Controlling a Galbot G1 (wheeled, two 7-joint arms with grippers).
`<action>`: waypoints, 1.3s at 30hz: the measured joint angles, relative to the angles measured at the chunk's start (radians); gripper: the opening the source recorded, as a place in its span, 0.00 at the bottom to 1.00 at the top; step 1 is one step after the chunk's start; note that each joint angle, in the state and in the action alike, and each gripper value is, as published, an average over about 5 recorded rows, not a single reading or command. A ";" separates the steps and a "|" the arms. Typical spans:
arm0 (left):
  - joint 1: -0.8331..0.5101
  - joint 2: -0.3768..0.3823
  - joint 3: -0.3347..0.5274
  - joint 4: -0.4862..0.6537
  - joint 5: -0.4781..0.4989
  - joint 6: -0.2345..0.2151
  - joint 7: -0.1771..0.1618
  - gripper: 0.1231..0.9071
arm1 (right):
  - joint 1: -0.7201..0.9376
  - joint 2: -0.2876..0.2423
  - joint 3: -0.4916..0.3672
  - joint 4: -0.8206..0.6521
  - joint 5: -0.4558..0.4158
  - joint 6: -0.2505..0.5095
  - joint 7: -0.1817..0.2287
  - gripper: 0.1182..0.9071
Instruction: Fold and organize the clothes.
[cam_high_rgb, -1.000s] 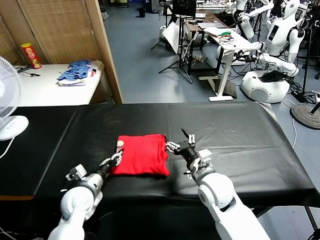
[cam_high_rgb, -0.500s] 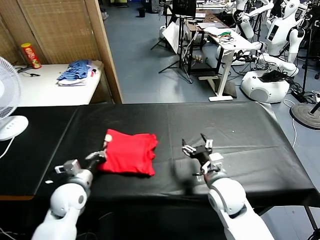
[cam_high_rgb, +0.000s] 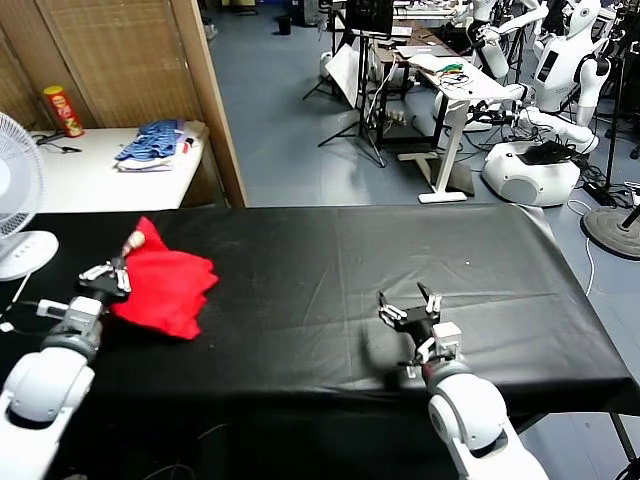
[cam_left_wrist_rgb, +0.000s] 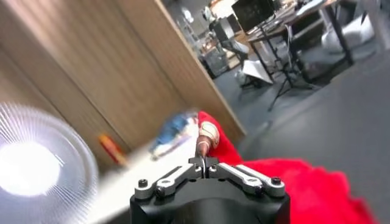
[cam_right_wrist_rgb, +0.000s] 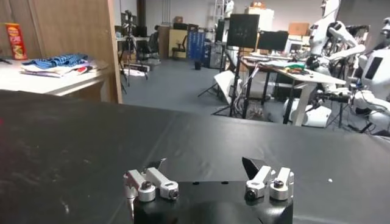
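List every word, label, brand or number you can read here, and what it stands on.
None can be read.
Red snack can on the side table: lettering too small.
Red T-shirt, held in the shut left gripper: label blurred.
Monitor at the back: dark.

Bright even light; left wrist view motion-blurred.

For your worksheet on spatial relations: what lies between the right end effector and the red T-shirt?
Head view: only bare black table cover separates the right end effector from the red T-shirt.
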 joint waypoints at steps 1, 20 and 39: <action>0.007 0.003 0.003 -0.018 0.010 0.005 -0.002 0.02 | -0.003 0.001 0.001 0.001 -0.001 0.000 0.000 0.86; -0.056 -0.295 0.401 -0.101 -0.281 0.006 -0.006 0.24 | -0.087 -0.056 0.037 0.050 0.023 -0.017 -0.047 0.86; 0.009 -0.281 0.358 -0.158 -0.325 -0.066 0.023 0.86 | 0.161 0.041 -0.255 -0.183 0.263 -0.061 -0.066 0.86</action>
